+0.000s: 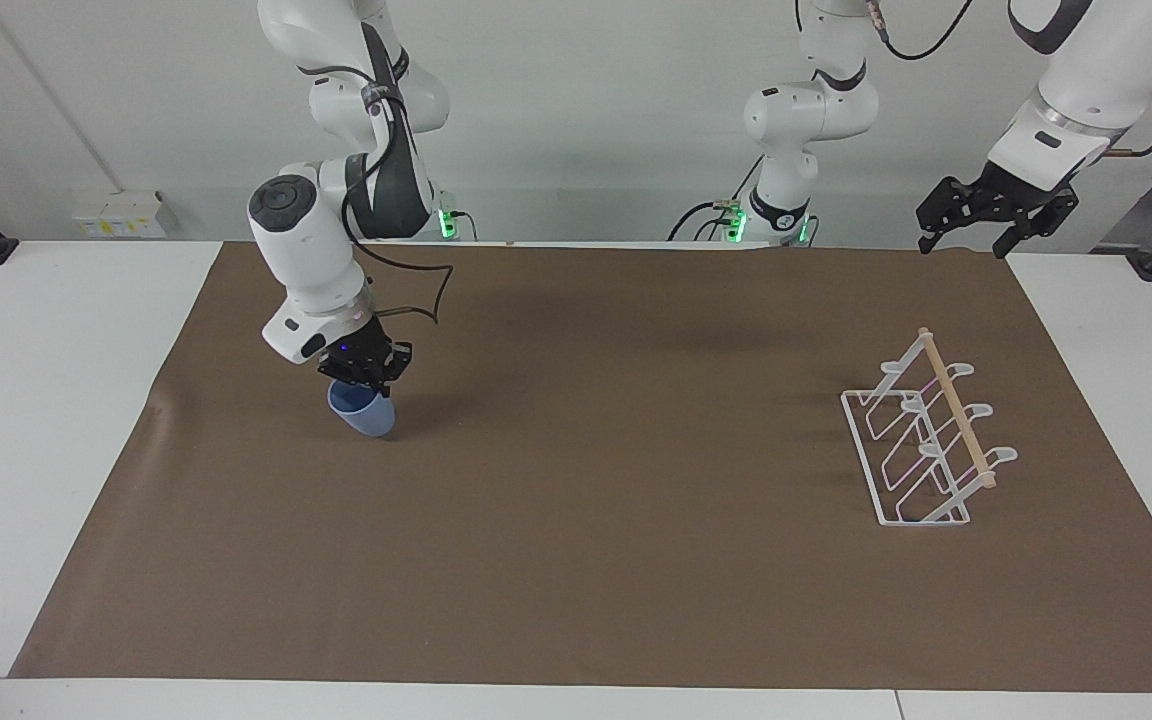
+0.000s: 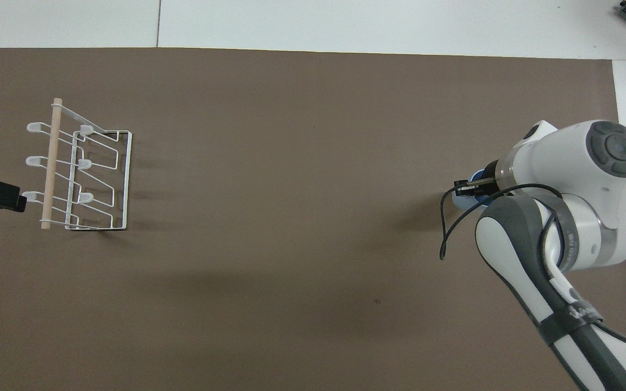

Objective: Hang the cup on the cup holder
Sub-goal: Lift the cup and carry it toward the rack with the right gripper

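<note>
Brown mat (image 1: pixel 596 560) is covering the white table (image 1: pixel 46 420) you are working at. Item one: the cup (image 1: pixel 364 412), light blue, is tilting in the right gripper (image 1: pixel 364 376), which is clenching its rim over the mat at the right arm's end. Item two: the cup holder (image 1: pixel 926 440), white wire with a wooden dowel, is standing at the left arm's end, well apart from the cup. Item three: the left gripper (image 1: pixel 976 240) is waiting with fingers spread above the mat's edge.
</note>
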